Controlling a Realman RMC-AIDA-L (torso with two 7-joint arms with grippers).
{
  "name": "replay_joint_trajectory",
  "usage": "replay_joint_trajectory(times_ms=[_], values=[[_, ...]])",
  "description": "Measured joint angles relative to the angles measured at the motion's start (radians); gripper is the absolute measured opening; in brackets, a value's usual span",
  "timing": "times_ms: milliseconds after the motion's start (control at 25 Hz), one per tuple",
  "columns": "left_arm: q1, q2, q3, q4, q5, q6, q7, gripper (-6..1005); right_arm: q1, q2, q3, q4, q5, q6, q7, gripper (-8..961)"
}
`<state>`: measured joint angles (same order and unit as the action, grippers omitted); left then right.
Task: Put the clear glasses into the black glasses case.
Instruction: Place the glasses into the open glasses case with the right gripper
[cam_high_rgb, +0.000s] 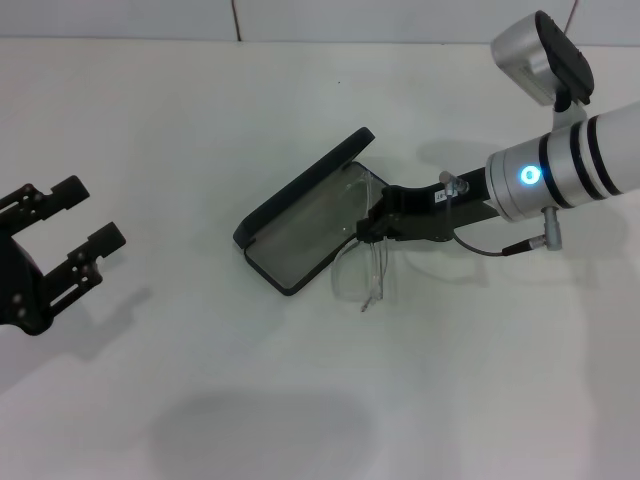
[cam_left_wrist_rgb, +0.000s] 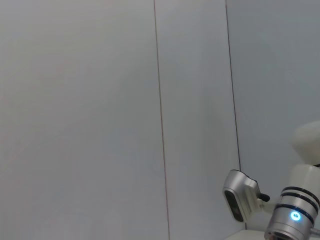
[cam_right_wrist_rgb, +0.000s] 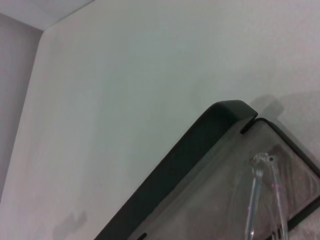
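Observation:
The black glasses case (cam_high_rgb: 282, 250) lies open in the middle of the table, its lid (cam_high_rgb: 300, 188) tilted up on the far side and grey lining showing. My right gripper (cam_high_rgb: 368, 226) reaches in from the right and is shut on the clear glasses (cam_high_rgb: 362, 276) at the case's right end. One part of the glasses is over the case; the lens part hangs outside it toward the table's front. In the right wrist view a clear temple arm (cam_right_wrist_rgb: 258, 200) sits over the lining beside the lid's edge (cam_right_wrist_rgb: 190, 150). My left gripper (cam_high_rgb: 97, 210) stays open at the far left.
The white table (cam_high_rgb: 320, 400) runs back to a pale wall (cam_high_rgb: 300, 20). The left wrist view shows only wall panels and the right arm's wrist camera (cam_left_wrist_rgb: 240, 196).

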<state>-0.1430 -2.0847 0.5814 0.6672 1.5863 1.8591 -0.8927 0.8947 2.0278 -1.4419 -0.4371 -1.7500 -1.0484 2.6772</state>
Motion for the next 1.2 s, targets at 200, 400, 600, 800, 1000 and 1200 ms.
replay_joint_trajectory(times_ms=[200,400,600,800,1000,1200], values=[[-0.006,0.001,0.000,-0.009,0.000,0.000,0.000,562,-0.007,0.000,0.000,-0.010,0.015,-0.001,-0.002,38],[-0.008,0.002,0.000,-0.009,-0.004,0.000,0.000,562,-0.044,0.000,0.000,-0.026,0.093,-0.025,-0.027,37],[-0.008,0.002,0.000,-0.009,-0.005,0.001,0.000,562,-0.114,0.000,0.003,-0.073,0.158,-0.035,-0.030,37],[-0.010,0.002,0.000,-0.009,-0.005,0.002,0.000,562,-0.123,0.000,-0.002,-0.074,0.215,-0.023,-0.045,38],[-0.010,0.002,0.000,-0.009,-0.005,0.004,0.000,562,-0.126,0.000,-0.015,-0.063,0.273,-0.014,-0.051,38],[-0.008,0.002,0.000,-0.009,-0.006,0.005,0.000,562,-0.134,0.000,-0.019,-0.013,0.351,-0.011,-0.052,38]])
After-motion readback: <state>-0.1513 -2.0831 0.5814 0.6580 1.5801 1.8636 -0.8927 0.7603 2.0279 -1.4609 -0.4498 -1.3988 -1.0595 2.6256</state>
